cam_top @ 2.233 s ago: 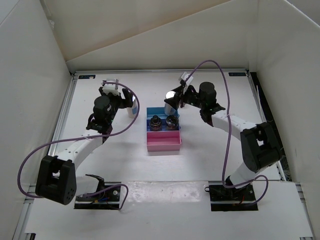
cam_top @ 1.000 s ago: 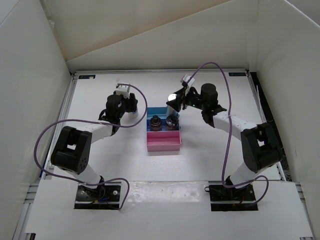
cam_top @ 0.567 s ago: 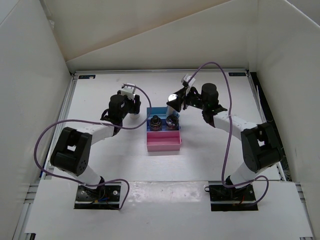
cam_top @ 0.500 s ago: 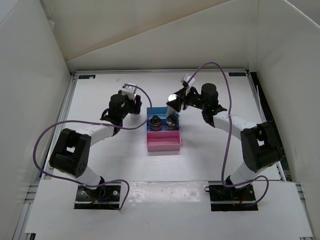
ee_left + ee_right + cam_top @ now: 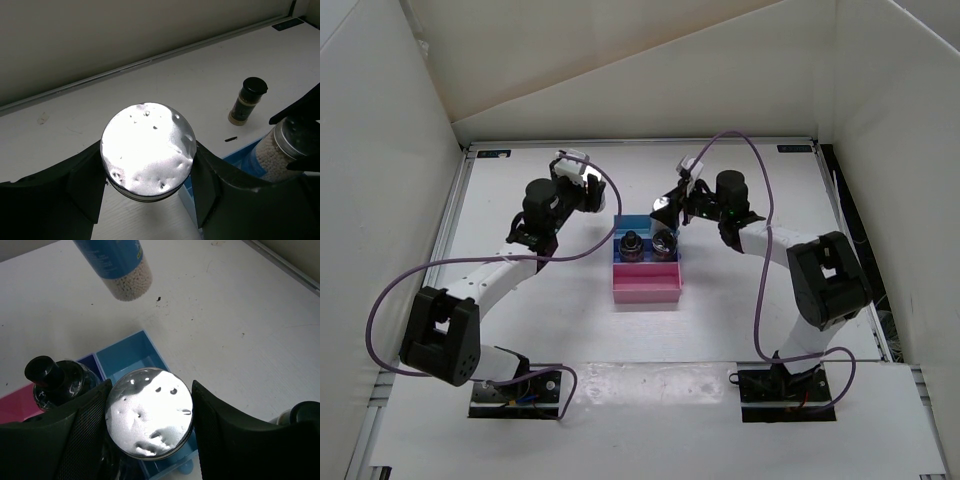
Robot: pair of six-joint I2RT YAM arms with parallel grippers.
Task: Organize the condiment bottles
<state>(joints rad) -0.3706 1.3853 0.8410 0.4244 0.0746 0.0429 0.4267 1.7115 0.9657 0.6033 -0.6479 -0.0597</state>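
Left arm: base at lower left of the overhead view, elbow bent low, forearm running up and right. The left gripper [image 5: 147, 169] sits at upper centre-left, clenched on the left shaker [image 5: 147, 144]. Black fingers [image 5: 85, 186] press on both sides just below its lid. The lid is round, shiny silver metal, dimpled with small holes. In the right wrist view, at top left, its body is clear plastic with a blue label and white granules, tilted, with its base off the table [image 5: 740, 300].

Right arm: base at lower right of the overhead view, elbow bent at right, forearm angling up and left. The right gripper [image 5: 149, 420] grips the right shaker [image 5: 149, 412], with textured black fingers [image 5: 82, 436] tight on both flanks. It has the same silver perforated lid and white granules inside. It is over the light-blue back step of the rack [image 5: 131, 356]; I cannot tell if its base touches.

The rack is stepped plastic at the centre of the overhead view, blue at the top and pink at the bottom. Two dark-topped jars [image 5: 632, 243] [image 5: 665, 243] stand side by side on its middle step; they are clear, round and short.

The slim dark bottle [image 5: 247, 100] stands upright on the table at the right of the left wrist view, apart from the rack, with a black cap and a narrow cylindrical body.

The table is matte white with small dark specks.
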